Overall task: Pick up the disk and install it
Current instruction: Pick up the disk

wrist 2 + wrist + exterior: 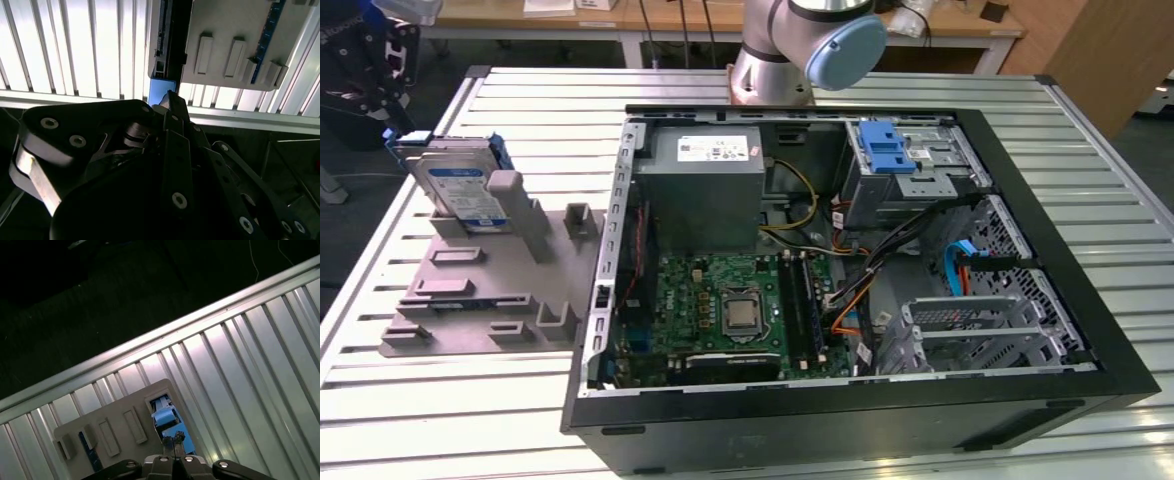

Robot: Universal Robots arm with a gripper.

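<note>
Gripper above disk in grey holder

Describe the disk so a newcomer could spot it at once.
Start at the open computer case on the slatted table; on the exterior view's left of it lies a grey moulded fixture. The disk stands on edge at the fixture's far end: a silver slab with a white-and-blue label and blue bracket, among plain grey blocks.

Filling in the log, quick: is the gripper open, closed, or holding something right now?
Gripper: closed, holding nothing; the disk stands in the grey holder.
</note>
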